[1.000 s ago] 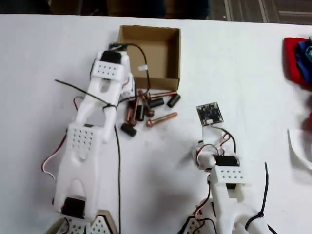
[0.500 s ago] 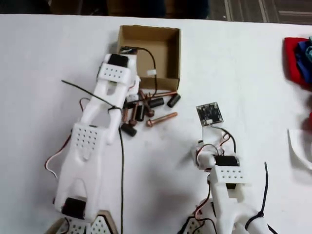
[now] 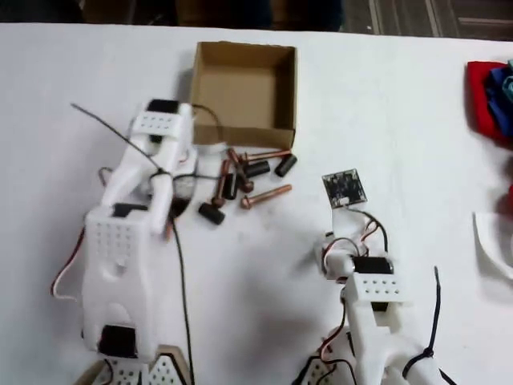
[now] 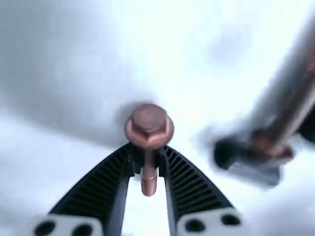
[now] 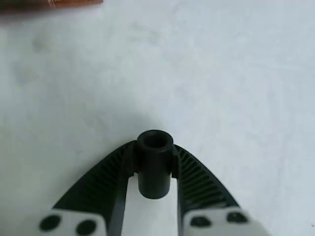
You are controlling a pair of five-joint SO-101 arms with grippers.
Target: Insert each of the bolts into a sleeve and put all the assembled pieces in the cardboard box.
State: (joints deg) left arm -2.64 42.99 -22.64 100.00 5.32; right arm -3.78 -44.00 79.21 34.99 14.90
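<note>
Copper bolt (image 4: 148, 128) sits pinched in left end effector (image 4: 147, 158), black sleeve (image 5: 154, 169) in right end effector (image 5: 154, 153); we judge them poised for mating.

My left gripper (image 4: 147, 150) pinches a copper hex bolt (image 4: 149, 129), my right gripper (image 5: 154, 146) a black sleeve (image 5: 154, 167); other bolts (image 3: 266, 195) and sleeves (image 3: 212, 213) lie just beside the cardboard box (image 3: 240, 88), on its near side.

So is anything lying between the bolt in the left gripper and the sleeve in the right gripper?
Yes: a loose bolt and a loose sleeve lie between the left gripper with its held bolt and the right gripper with its held sleeve.
</note>
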